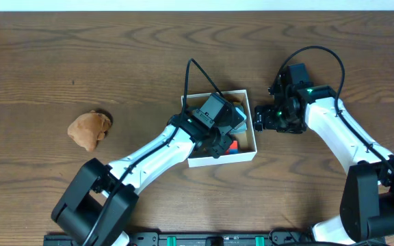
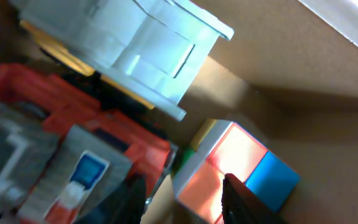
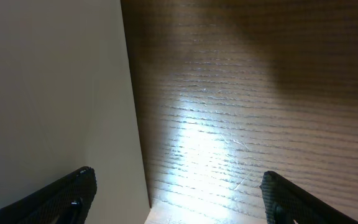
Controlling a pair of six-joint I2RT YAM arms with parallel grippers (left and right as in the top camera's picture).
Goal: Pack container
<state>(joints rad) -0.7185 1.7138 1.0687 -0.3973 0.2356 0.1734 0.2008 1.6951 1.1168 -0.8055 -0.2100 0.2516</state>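
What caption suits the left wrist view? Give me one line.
Left claw open over a coloured cube, beside a red toy and a white toy, inside the container.

dark brown wooden table (image 1: 115, 55) shows visible grain, smooth, with a soft sheen under the light; small square box (image 1: 221, 158) has matt white paperboard walls and a dull tan cardboard inside; multicoloured cube (image 2: 241, 165), red toy (image 2: 36, 93) and pale moulded toy (image 2: 142, 43) look like smooth, faintly glossy plastic
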